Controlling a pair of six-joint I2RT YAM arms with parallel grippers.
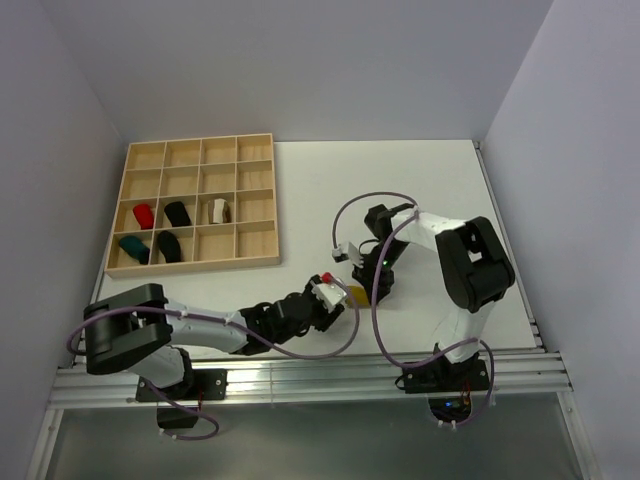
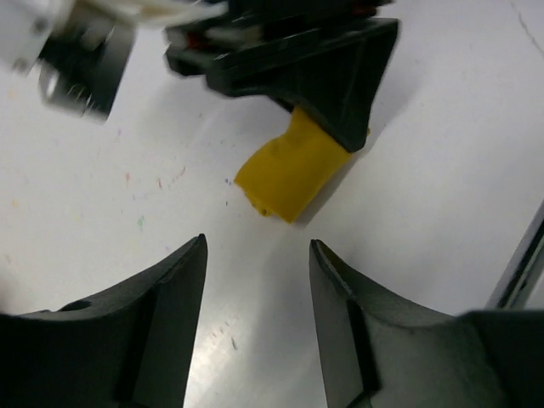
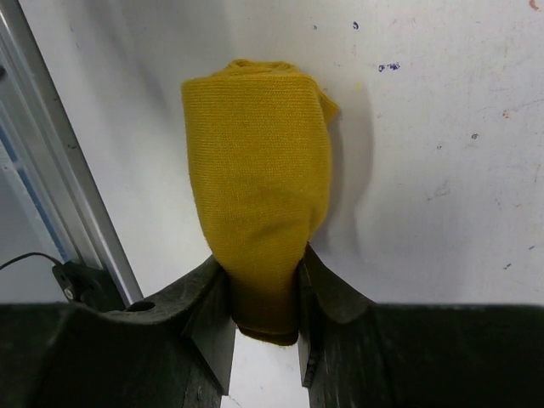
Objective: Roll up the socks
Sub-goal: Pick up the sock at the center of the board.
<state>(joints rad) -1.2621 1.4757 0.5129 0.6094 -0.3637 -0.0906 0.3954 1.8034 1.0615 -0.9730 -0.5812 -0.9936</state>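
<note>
Shows right gripper [image 3: 262, 285] clamped on stubby mustard-yellow knitted sock roll [image 3: 255, 170]; left gripper [image 2: 257, 246], jaws apart, nearby. Risks unrolling on release; outer flap seemingly loose.

Top camera looks down; close wrist cameras share mustard sock [image 3: 255, 195].

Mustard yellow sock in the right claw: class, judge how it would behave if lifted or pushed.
Probably soft and floppy: the mustard yellow sock squeezes narrow where the right claw pinches it. Likely light, being thin knit. Its loose fold may unroll if pushed.
</note>
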